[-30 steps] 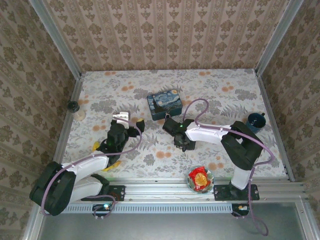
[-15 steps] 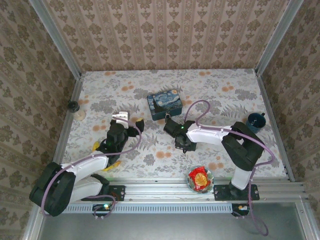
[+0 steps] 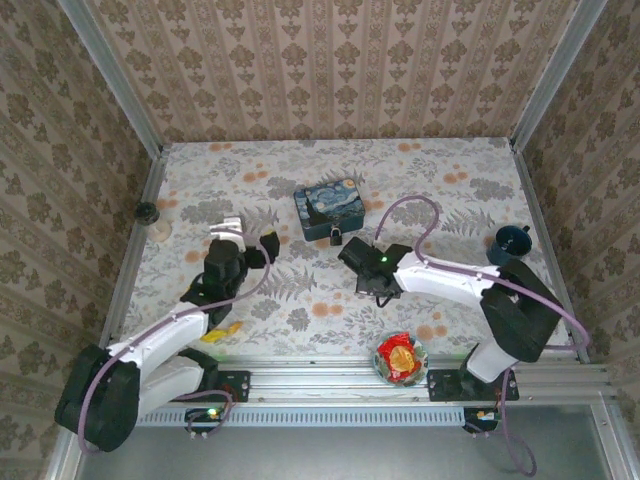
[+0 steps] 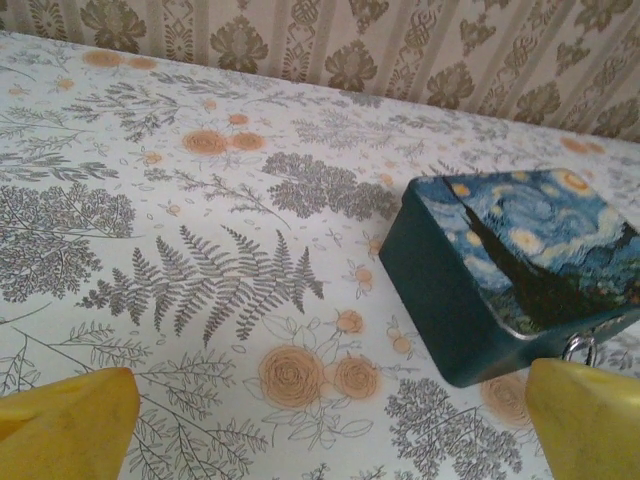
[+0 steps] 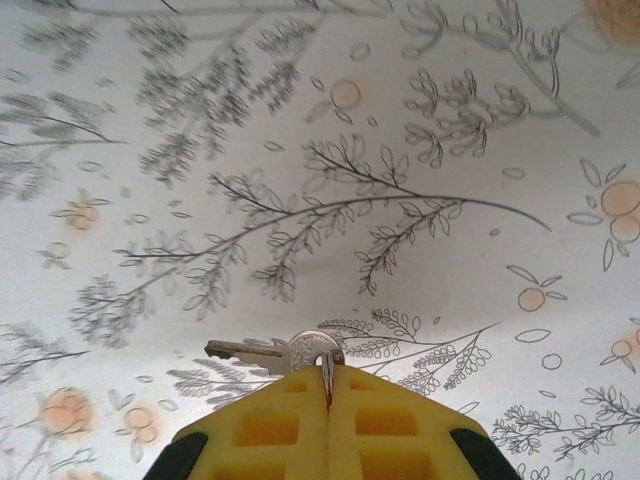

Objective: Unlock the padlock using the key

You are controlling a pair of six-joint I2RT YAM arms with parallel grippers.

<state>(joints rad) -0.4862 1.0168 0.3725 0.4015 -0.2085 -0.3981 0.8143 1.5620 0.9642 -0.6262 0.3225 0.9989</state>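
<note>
- Right gripper (image 5: 327,385) jaws pinch the key (image 5: 262,350) by its bow; the blade juts left of the tips.
- Padlock (image 3: 338,235) sits just ahead of them, against the tin (image 3: 330,208); line the blade up with the keyhole before pushing.
- Left gripper (image 4: 325,415) jaws are spread wide, tin ahead.

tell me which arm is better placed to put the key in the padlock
Right. The right fingers are shut on the key, and the padlock at the blue tin's near side lies close to them. The left fingers are open and empty.
</note>
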